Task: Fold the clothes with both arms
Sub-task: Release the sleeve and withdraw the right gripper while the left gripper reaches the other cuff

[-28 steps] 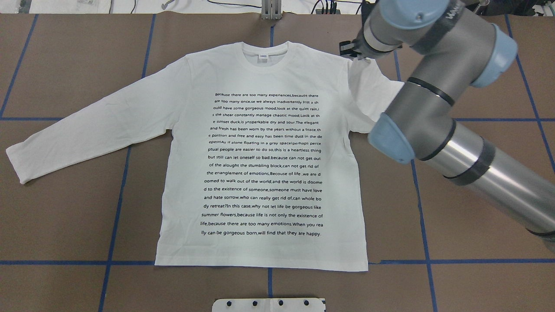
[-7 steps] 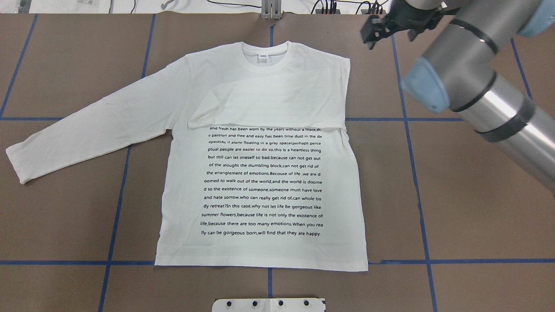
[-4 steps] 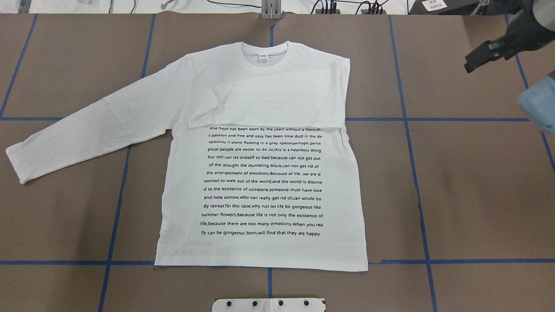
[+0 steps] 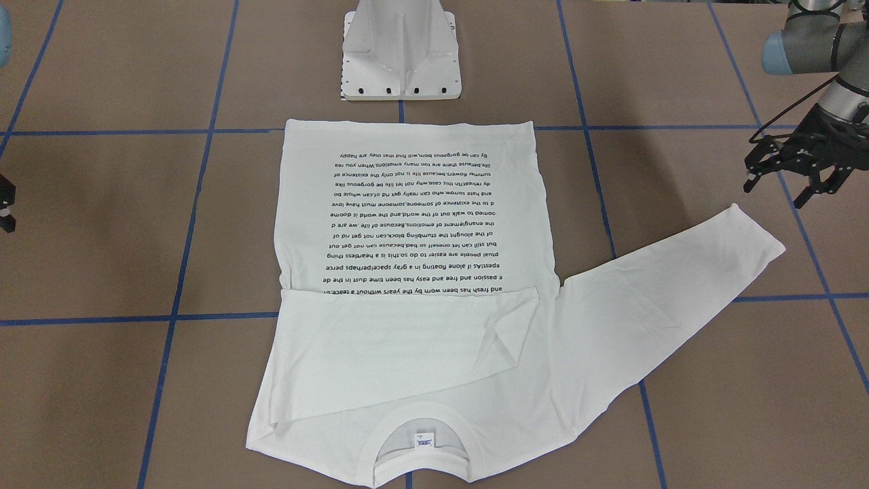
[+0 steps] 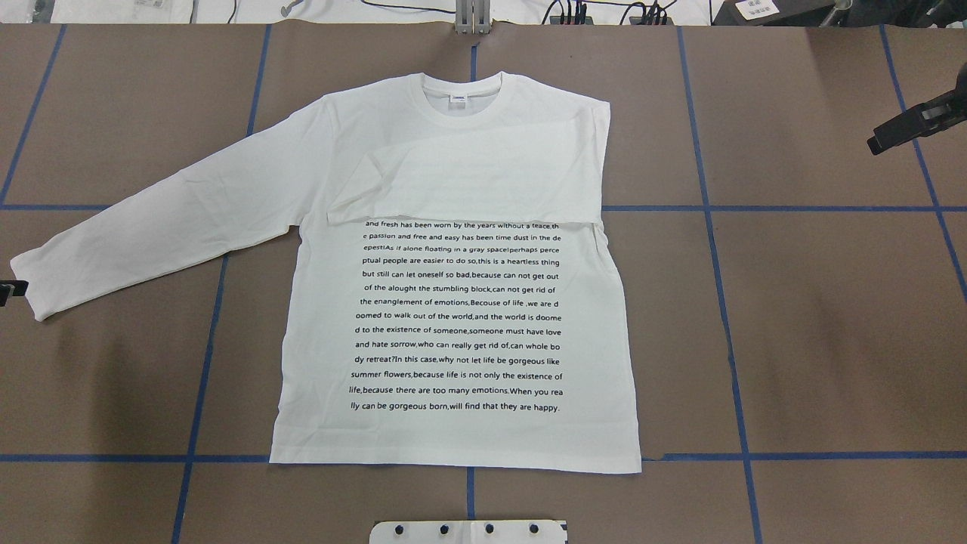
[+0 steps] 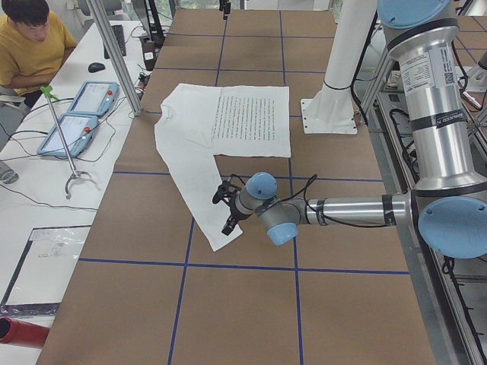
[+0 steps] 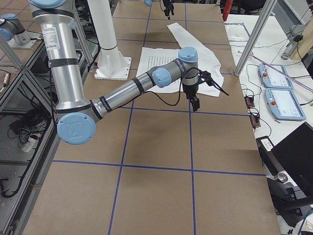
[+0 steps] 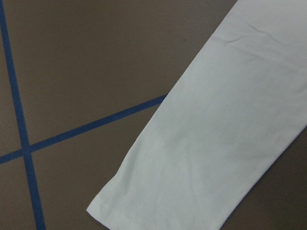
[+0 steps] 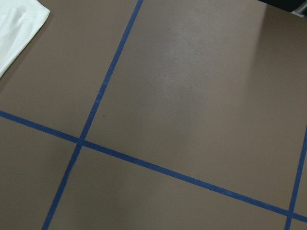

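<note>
The white long-sleeved T-shirt (image 5: 461,302) lies flat on the brown table with its black text up and its collar (image 5: 462,94) at the far side. Its right sleeve (image 5: 468,185) is folded across the chest and covers the top lines of text. Its left sleeve (image 5: 166,219) stretches out to the left. My left gripper (image 4: 774,191) is open and hovers just beside the left cuff (image 4: 757,234); the left wrist view shows that cuff (image 8: 192,163) below. My right gripper (image 5: 906,128) is open and empty, well off to the right of the shirt (image 7: 211,97).
The white pedestal base (image 4: 400,61) stands at the shirt's hem side. Blue tape lines (image 5: 725,302) grid the table. A seated person in yellow (image 6: 30,46) and two tablets (image 6: 76,114) are at a side table behind aluminium posts (image 6: 114,53).
The right sleeve has been folded across the chest and let go. The right arm has since pulled away to the right edge. The left gripper's tip now shows by the left cuff.
</note>
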